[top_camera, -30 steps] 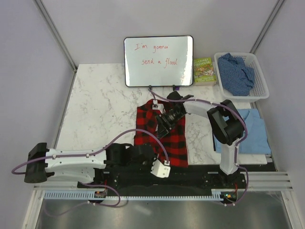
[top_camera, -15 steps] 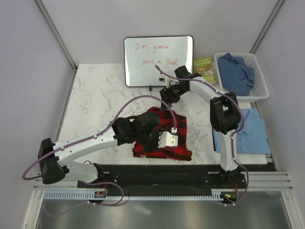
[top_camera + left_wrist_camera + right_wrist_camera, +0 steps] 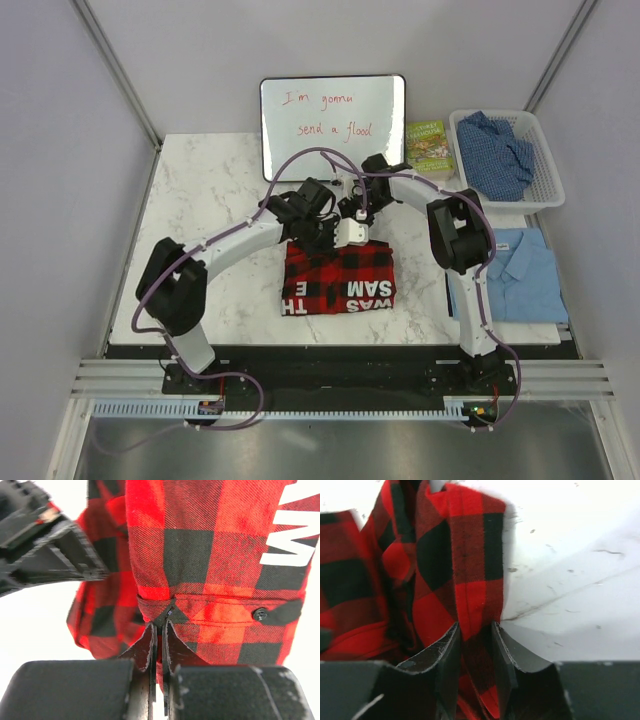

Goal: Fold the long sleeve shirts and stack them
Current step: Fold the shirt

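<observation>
While your left gripper (image 3: 160,630) pinches the far edge of the checked flannel (image 3: 338,285) and your right gripper (image 3: 476,639) is closing on that edge just beside it, the flannel lies folded mid-table, white lettering up; the light blue shirt (image 3: 520,275) lies well right.

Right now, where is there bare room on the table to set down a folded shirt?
Bare: the far-left table, between the whiteboard and its left edge. A narrower strip lies between the flannel and the light blue shirt. Crowded: the flannel's far edge, where the left gripper pinches it and the right gripper is closing on it, and the far right with book and basket.
</observation>
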Controlling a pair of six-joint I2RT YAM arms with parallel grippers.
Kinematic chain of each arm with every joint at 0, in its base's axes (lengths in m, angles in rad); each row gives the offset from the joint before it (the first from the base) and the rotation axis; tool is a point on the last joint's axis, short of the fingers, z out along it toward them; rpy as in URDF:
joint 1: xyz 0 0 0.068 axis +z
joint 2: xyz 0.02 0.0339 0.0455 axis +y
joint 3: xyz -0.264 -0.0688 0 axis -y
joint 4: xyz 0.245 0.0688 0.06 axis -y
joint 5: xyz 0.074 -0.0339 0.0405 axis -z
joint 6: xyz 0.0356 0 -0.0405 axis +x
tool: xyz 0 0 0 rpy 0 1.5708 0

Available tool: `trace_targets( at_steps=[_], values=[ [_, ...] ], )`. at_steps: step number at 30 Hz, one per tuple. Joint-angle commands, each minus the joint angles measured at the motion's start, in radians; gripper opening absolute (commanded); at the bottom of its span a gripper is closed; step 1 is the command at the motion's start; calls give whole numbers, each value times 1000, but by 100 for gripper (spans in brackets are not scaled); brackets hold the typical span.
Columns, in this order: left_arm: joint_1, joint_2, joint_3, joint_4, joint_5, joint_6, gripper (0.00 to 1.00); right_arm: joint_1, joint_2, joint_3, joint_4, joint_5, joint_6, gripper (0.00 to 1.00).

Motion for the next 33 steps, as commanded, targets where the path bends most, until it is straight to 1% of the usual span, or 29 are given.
trace_targets(
  at_steps=[1, 4, 10, 11, 13, 14, 16, 17, 19, 21, 24, 27, 29, 31, 33],
  values=[
    [23, 55, 9, 175, -8, 94, 2, 20, -22, -52, -29, -51, -68, 37],
    [23, 43, -38, 188, 40, 78, 2, 34, -54, -99, -38, -74, -87, 34],
    [-10, -52, -169, 199, 37, 12, 2, 66, -154, -256, -6, -115, -62, 34],
    [-17, -75, -184, 196, 37, 8, 2, 68, -168, -276, 8, -118, -52, 38],
    [-30, -90, -233, 198, 31, 8, 2, 68, -196, -299, 20, -123, -23, 44],
    [-33, -95, -245, 205, 26, 5, 2, 68, -202, -296, 20, -106, -18, 50],
    [-32, -91, -271, 211, 15, -6, 2, 56, -211, -269, 14, -92, -13, 57],
    [-32, -90, -278, 218, 17, -8, 2, 39, -210, -250, 6, -83, -15, 64],
    [-33, -103, -284, 219, 29, -3, 2, 22, -190, -172, -30, -91, -19, 66],
    [-37, -118, -279, 219, 38, 2, 2, 8, -168, -105, -40, -112, -9, 65],
    [-37, -123, -264, 216, 31, 21, 2, 10, -133, -29, -40, -117, 20, 58],
    [-37, -124, -243, 205, 18, 40, 2, 20, -85, 8, -47, -115, 21, 54],
    [-37, -121, -230, 196, 17, 46, 2, 32, -67, 12, -50, -120, 13, 48],
    [-37, -120, -227, 195, 11, 54, 2, 42, -59, 2, -52, -115, 5, 45],
    [-35, -118, -223, 196, 8, 58, 2, 54, -56, -26, -55, -98, -21, 38]
  ],
)
